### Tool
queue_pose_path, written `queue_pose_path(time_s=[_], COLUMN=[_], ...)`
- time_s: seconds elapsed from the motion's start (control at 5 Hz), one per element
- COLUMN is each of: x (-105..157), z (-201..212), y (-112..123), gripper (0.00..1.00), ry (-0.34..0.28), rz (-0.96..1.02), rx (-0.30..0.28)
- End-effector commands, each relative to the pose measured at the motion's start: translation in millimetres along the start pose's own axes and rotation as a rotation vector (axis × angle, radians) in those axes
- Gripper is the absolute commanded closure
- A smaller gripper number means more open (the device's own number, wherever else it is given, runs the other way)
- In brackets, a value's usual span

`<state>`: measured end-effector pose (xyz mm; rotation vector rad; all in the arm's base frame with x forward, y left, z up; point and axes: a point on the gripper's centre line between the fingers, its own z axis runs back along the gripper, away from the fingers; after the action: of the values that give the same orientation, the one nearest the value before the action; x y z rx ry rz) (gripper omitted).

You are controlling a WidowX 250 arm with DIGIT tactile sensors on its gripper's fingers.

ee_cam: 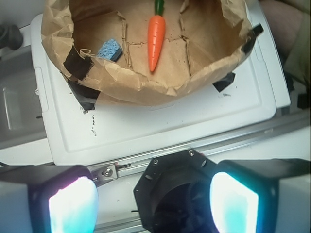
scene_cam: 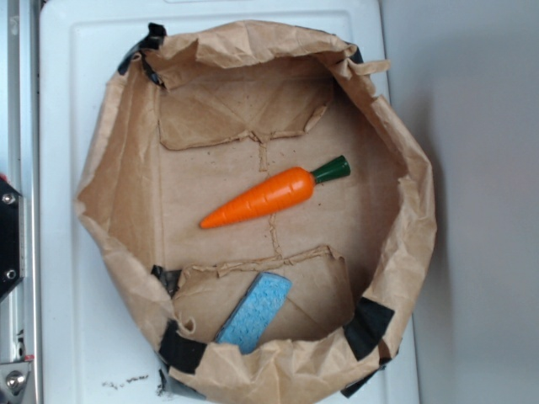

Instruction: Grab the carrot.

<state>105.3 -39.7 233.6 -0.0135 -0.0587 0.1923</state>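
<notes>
An orange toy carrot [scene_cam: 263, 198] lies diagonally on the floor of a rolled-down brown paper bag [scene_cam: 114, 181], its green stem cap toward the upper right and its tip toward the lower left. A light blue sponge [scene_cam: 255, 311] leans against the bag's lower inside wall, apart from the carrot. The bag rests on a white board [scene_cam: 63, 286]

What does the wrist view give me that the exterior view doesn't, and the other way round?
Only the wrist view shows the gripper: its two glowing pads are wide apart, open and empty, outside the paper bag and short of its near rim. It also shows a black mount below the white tray.

Only the exterior view shows the bag's whole rim and floor from above.

Both show the carrot lying loose on the bag floor, apart from the blue sponge against the wall.
</notes>
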Motion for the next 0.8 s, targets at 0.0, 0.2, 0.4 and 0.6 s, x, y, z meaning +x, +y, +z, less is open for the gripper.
queue_pose_path(time_s=[0.0, 0.2, 0.4, 0.6], x=[20, 50, 86, 118], z=[-10, -20, -33, -60], y=[-8, -6, -3, -6], gripper=[0.00, 0.00, 0.00, 0.00], ry=[-0.018, -0.036, -0.076, -0.086], rz=[0.073, 0.082, 0.019, -0.022], rx=[0.014, 0.001, -0.045, -0.047])
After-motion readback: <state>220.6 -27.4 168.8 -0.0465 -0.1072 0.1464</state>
